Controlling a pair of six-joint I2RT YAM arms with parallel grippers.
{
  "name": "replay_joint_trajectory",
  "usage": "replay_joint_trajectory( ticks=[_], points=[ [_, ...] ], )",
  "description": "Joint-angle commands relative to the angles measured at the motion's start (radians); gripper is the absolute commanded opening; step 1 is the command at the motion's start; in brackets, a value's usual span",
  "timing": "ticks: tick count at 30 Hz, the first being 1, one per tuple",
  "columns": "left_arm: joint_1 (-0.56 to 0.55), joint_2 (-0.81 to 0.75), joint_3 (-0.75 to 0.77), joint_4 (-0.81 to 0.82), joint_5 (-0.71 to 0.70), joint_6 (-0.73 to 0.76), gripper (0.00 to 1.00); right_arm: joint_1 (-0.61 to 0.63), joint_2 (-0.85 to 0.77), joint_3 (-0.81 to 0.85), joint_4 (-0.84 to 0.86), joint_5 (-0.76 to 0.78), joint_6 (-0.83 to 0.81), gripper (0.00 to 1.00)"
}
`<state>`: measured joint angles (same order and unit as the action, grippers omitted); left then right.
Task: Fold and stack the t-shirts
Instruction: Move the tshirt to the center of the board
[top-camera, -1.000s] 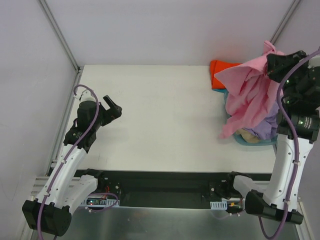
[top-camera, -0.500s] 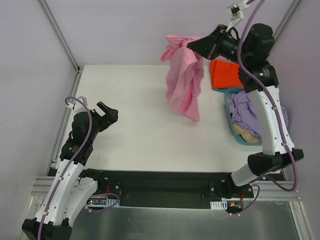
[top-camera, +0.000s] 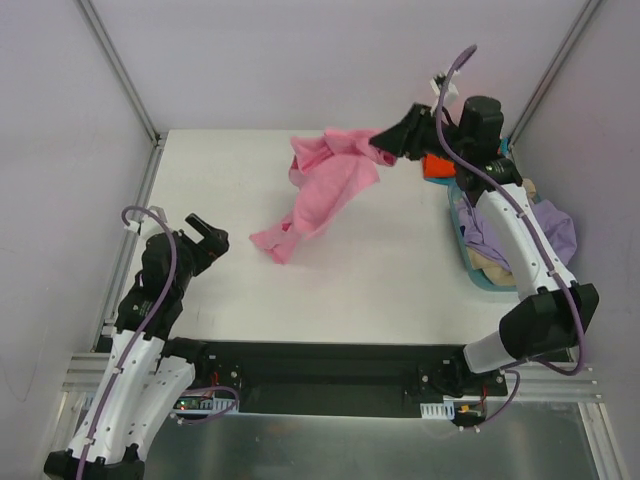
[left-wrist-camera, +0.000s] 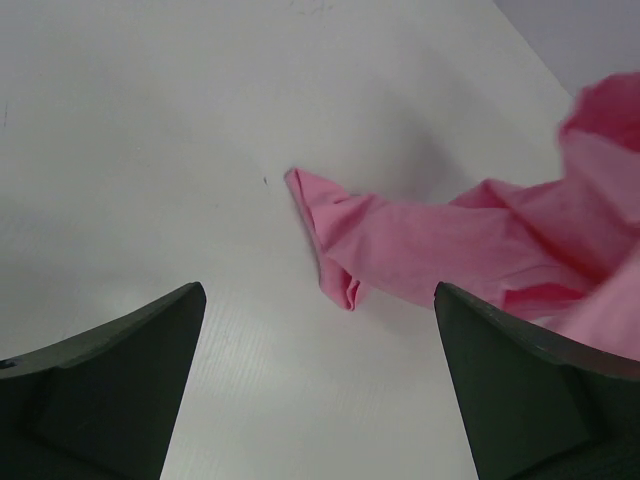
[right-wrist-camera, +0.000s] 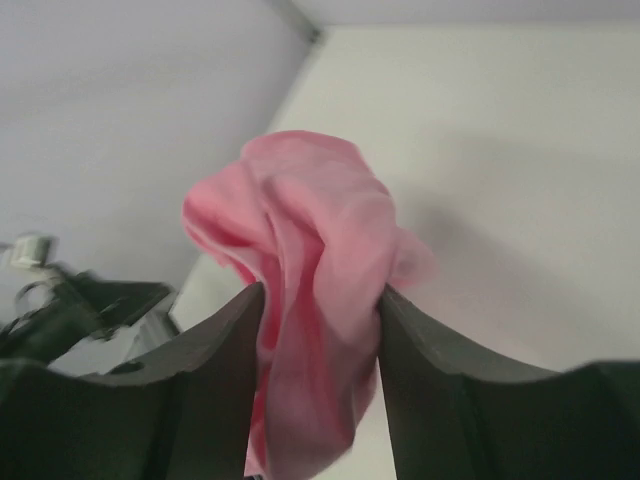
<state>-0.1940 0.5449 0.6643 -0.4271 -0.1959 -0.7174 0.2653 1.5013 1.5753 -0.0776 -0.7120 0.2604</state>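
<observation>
Right gripper (top-camera: 383, 150): jaws part-way apart with the pink t-shirt (top-camera: 322, 192) bunched between them; I cannot tell if they grip it.
Left gripper (top-camera: 208, 230): wide open, empty, well left of the basket (top-camera: 472, 277).
Shirt: left of the basket, tail on the table (top-camera: 380, 270).
Risk: I expect a crumpled landing, or cloth snagging a finger.

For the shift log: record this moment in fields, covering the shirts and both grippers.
pink t-shirt: top end between the right gripper fingers, low end on the table
left gripper: open, empty, over the table
basket: holds lavender t-shirt and beige t-shirt
orange-red t-shirt: at the basket's far end, partly hidden
</observation>
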Motion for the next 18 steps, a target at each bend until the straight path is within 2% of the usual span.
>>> replay_joint_trajectory(
  ticks=[1, 3, 6, 8, 11, 12, 15, 18],
  points=[
    [0.011, 0.061, 0.012, -0.029, -0.027, -0.039, 0.99, -0.119, -0.056, -0.217, -0.226, 0.274, -0.148, 0.55],
    [0.011, 0.122, 0.018, -0.029, -0.028, -0.045, 0.99, -0.121, -0.075, -0.273, -0.353, 0.459, -0.235, 0.68],
    [0.013, 0.235, 0.046, -0.029, -0.01, -0.033, 0.99, -0.118, -0.134, -0.333, -0.383, 0.61, -0.282, 0.78],
    [0.013, 0.303, 0.07, -0.019, -0.008, -0.031, 0.99, -0.118, -0.157, -0.353, -0.383, 0.64, -0.288, 0.8],
    [0.031, 0.455, 0.098, 0.023, 0.01, -0.013, 0.99, -0.072, -0.159, -0.367, -0.402, 0.628, -0.314, 0.93],
    [0.044, 0.539, 0.109, 0.056, 0.066, -0.008, 0.99, -0.043, -0.158, -0.365, -0.422, 0.663, -0.329, 0.97],
    [0.087, 0.703, 0.155, 0.14, 0.163, 0.007, 0.99, 0.095, -0.139, -0.363, -0.449, 0.698, -0.392, 0.98],
    [0.119, 0.851, 0.213, 0.188, 0.263, -0.003, 0.99, 0.222, -0.103, -0.377, -0.444, 0.654, -0.391, 0.99]
  ],
)
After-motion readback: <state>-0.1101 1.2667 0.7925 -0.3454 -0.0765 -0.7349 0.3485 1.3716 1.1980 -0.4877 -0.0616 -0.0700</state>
